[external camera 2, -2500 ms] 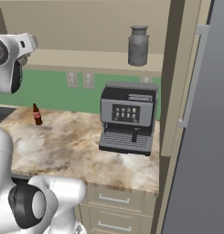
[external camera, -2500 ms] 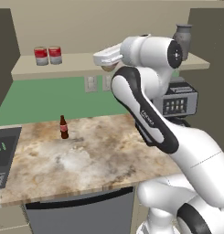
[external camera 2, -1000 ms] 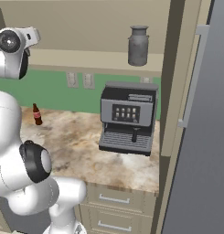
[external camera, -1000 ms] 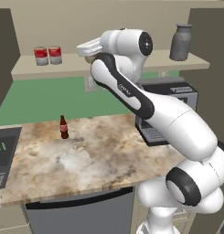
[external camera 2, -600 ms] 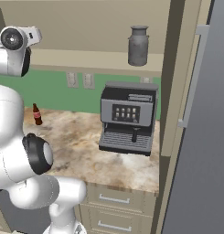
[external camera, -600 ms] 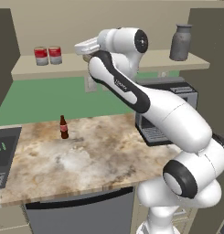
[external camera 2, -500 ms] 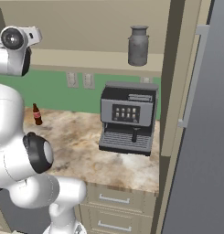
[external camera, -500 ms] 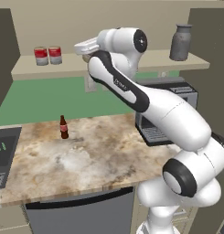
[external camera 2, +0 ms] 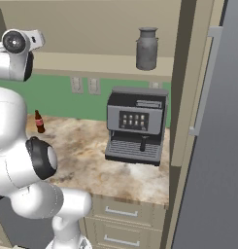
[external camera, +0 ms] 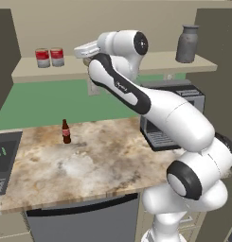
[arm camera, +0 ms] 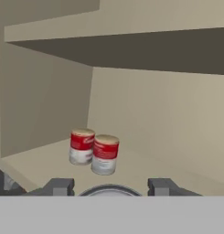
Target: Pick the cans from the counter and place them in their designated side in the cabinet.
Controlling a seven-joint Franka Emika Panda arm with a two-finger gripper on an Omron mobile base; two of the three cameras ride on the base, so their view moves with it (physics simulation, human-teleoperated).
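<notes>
Two cans (arm camera: 93, 151) with red-and-white labels stand side by side on the cabinet's beige shelf board (arm camera: 45, 160), at its left end; the left base view has them too, cans (external camera: 49, 57). My gripper (arm camera: 109, 185) points at them from a little way off, level with the shelf. Between its fingertips (arm camera: 58, 186) the silver rim of another can (arm camera: 109, 189) shows, and the gripper is shut on it. In the left base view the gripper (external camera: 82, 50) hangs in front of the shelf, right of the two cans and above the counter (external camera: 98, 160).
A slim brown bottle (external camera: 66, 131) stands on the counter's left part. A grey metal jug (external camera: 188, 43) sits at the shelf's right end. A dark coffee machine (external camera 2: 136, 125) is on the counter at the right, with a tall grey unit (external camera 2: 217, 121) beyond it.
Over the last second the hand has crept a little further left along the shelf, toward the two cans. The grip on the can has stayed the same.
</notes>
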